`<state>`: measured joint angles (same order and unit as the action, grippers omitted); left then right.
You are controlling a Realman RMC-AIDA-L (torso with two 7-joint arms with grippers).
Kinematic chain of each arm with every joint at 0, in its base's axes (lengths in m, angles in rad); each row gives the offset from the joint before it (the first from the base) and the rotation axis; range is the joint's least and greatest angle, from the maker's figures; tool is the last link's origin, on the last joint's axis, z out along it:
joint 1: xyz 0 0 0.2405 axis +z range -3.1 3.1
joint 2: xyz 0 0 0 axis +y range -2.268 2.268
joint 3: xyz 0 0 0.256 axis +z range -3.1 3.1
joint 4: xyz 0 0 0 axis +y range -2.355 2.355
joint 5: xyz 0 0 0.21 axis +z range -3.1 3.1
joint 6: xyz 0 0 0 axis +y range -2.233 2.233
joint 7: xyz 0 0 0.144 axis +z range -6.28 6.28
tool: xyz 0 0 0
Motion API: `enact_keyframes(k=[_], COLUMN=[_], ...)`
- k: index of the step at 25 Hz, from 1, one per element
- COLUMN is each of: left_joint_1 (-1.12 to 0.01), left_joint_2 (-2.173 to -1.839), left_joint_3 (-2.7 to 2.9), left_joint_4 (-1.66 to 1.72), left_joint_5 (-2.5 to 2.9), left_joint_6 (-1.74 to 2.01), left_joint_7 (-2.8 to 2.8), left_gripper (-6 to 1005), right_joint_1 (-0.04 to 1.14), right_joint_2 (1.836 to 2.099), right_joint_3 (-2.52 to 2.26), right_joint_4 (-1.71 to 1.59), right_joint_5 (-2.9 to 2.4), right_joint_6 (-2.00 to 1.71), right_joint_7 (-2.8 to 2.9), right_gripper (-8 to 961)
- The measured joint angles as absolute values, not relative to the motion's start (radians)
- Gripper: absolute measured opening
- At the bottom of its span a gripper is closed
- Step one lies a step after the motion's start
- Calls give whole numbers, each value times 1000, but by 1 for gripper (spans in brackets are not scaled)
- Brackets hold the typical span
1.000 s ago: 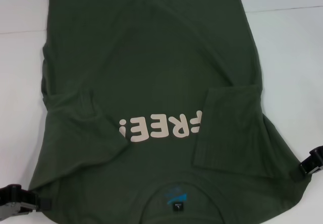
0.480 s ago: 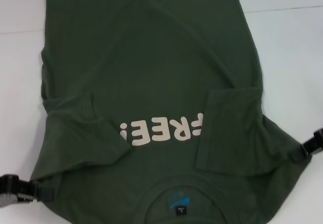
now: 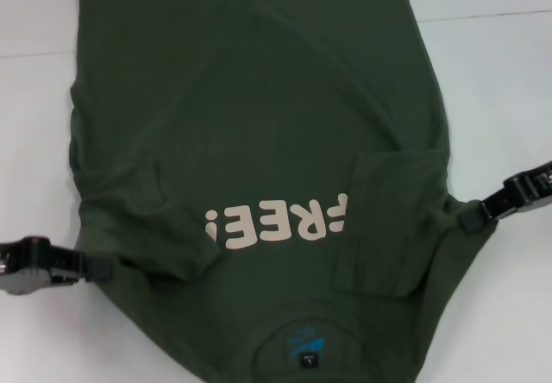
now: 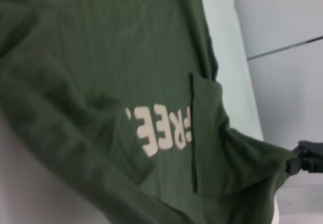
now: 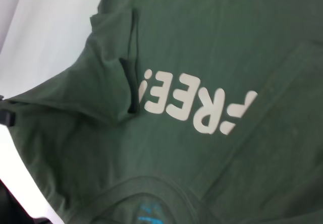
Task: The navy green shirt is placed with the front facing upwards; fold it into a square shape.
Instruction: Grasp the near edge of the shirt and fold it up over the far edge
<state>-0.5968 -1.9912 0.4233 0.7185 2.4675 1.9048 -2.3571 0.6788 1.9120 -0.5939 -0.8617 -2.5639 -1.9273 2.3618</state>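
I have one navy green shirt (image 3: pixel 259 141) spread front-up on the white table (image 3: pixel 500 98), collar nearest the robot, with the cream "FREE!" lettering (image 3: pixel 276 221) reading upside down from the head camera. Both sleeves are folded in over the chest. Two grippers are engaged, one at each shoulder edge. The left gripper (image 3: pixel 93 266) reaches in low from the left, its fingers closed on the shirt's left shoulder fabric. The right gripper (image 3: pixel 473 217) comes in from the right, tilted downward, pinching the right shoulder edge; I can see it at the far side of the cloth (image 4: pixel 295 163) from the left wrist camera. The fabric between them hangs slack.
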Motion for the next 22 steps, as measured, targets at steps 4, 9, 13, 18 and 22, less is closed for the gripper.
enact_keyframes(k=[4,9,13,18,22], left_joint_1=[-612,-623,-638,-665,-691], left_joint_2=[-1984,-1979,-1978,-1984,-1986], left_joint_3=[423,413,402,400,402], left_joint_4=[692,681,666,629,597], left_joint_5=[2436,2404,2401,2399,2375], left_joint_6=[1877,1834,1783,1706,1650], left_joint_7=[-2358,-2370,-2379,-2379,-2379], left_gripper=[43,44,44,45,45], right_joint_1=[700,710,716,723,732], right_joint_2=[1911,1903,1893,1875,1865], right_joint_3=[-597,-594,-591,-562,-553], right_joint_4=[-835,-832,-837,-836,-831], right_joint_5=[-2563,-2563,-2563,-2561,-2552], right_joint_6=[-1907,-1893,-1885,-1870,-1842], right_joint_7=[2361,2365,2369,2371,2376], right_gripper=[36,36,36,36,36])
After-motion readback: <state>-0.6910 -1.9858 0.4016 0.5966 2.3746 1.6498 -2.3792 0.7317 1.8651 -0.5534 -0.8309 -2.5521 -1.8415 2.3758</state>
